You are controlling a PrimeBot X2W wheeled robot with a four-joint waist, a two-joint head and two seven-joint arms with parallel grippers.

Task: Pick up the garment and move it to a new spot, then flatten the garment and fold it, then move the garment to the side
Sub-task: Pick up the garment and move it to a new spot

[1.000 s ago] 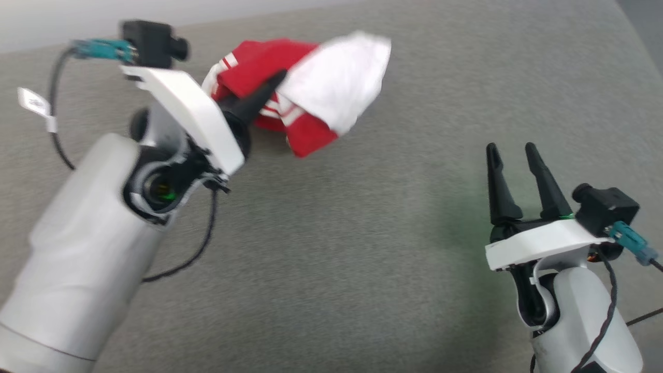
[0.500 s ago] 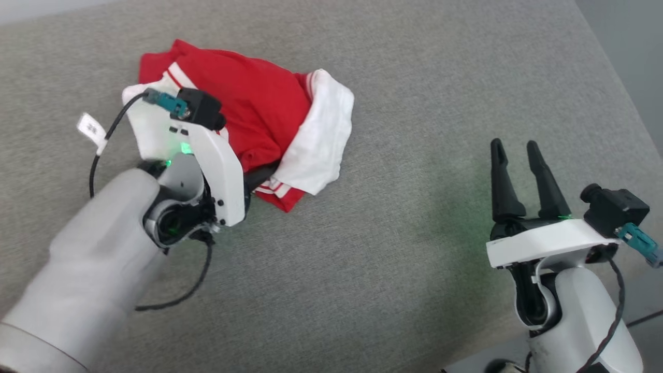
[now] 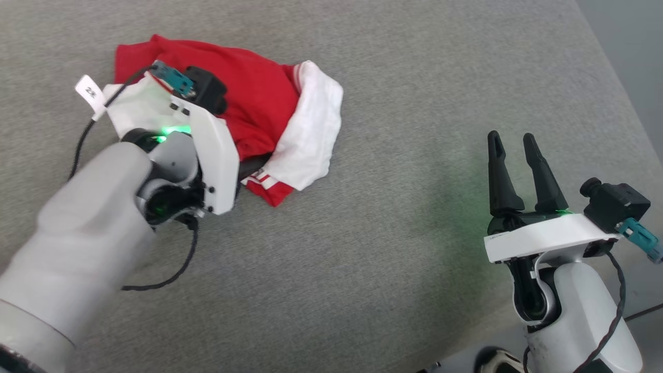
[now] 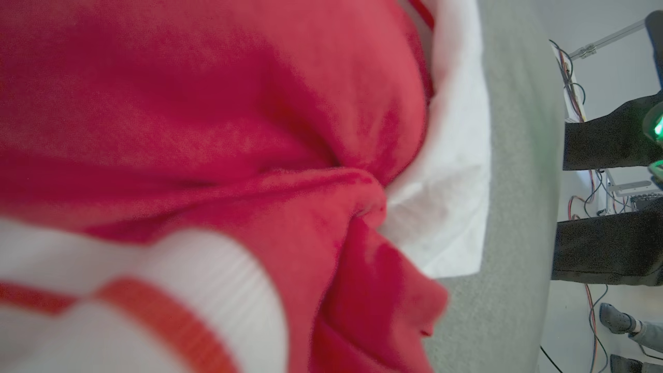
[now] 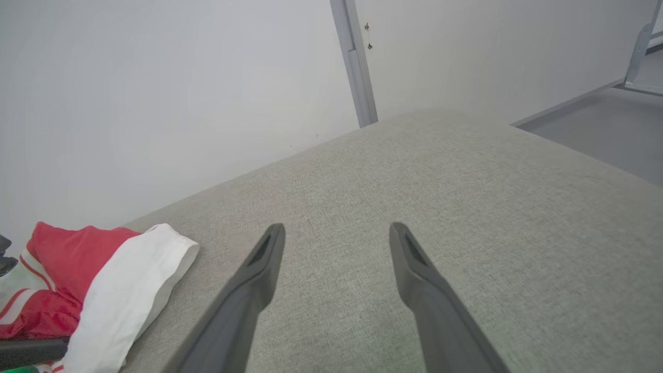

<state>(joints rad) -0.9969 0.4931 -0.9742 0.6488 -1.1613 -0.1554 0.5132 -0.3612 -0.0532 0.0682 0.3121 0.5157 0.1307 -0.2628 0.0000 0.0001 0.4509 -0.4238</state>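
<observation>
The left gripper (image 3: 253, 167) is reaching into the garment (image 3: 259, 98), which is lying bunched on the grey cushion (image 3: 373, 243) (clamped or let go, I cannot tell). Relocation looks nearly done; flattening is calling for the right gripper (image 3: 513, 141), idling spread and empty.

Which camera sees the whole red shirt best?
The head view: nearly all of the crumpled garment shows, lying on the grey surface. The left wrist view is so close it gives blurry red and white cloth. The right wrist view catches one end at its lower left.
</observation>
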